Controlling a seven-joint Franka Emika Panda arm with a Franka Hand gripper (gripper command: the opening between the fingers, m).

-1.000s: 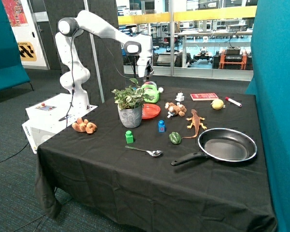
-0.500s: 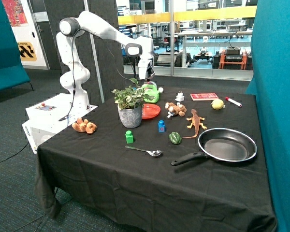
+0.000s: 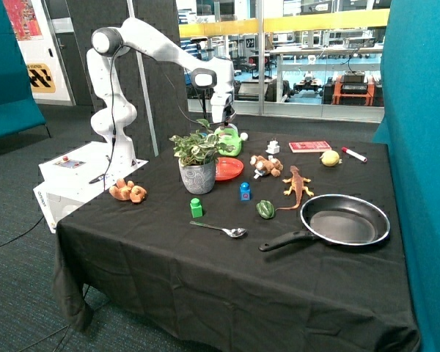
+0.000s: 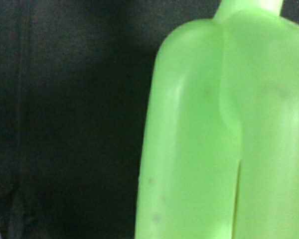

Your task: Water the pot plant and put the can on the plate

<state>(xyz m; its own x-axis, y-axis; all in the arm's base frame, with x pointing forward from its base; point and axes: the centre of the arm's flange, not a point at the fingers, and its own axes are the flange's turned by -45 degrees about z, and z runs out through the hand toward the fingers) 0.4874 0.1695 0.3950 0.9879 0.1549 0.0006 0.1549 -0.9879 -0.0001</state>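
The bright green can [image 3: 231,141] stands on the black cloth behind the pot plant [image 3: 196,158] and just beyond the red-orange plate [image 3: 228,169]. Its white-tipped spout points to the right. My gripper [image 3: 224,125] hangs straight over the can's handle, very close to it. In the wrist view the can [image 4: 214,134] fills most of the picture against the dark cloth. The plant stands in its grey pot, at the plate's left edge. The plate holds nothing.
A black frying pan [image 3: 345,220], a spoon [image 3: 220,229], a green block [image 3: 196,207], a blue toy [image 3: 245,191] and a dark green pepper toy [image 3: 265,210] lie nearer the front. A brown plush [image 3: 266,166] and an orange lizard [image 3: 296,183] lie beside the plate.
My gripper has sunk a little and shifted slightly toward the can. Nothing on the table has moved.
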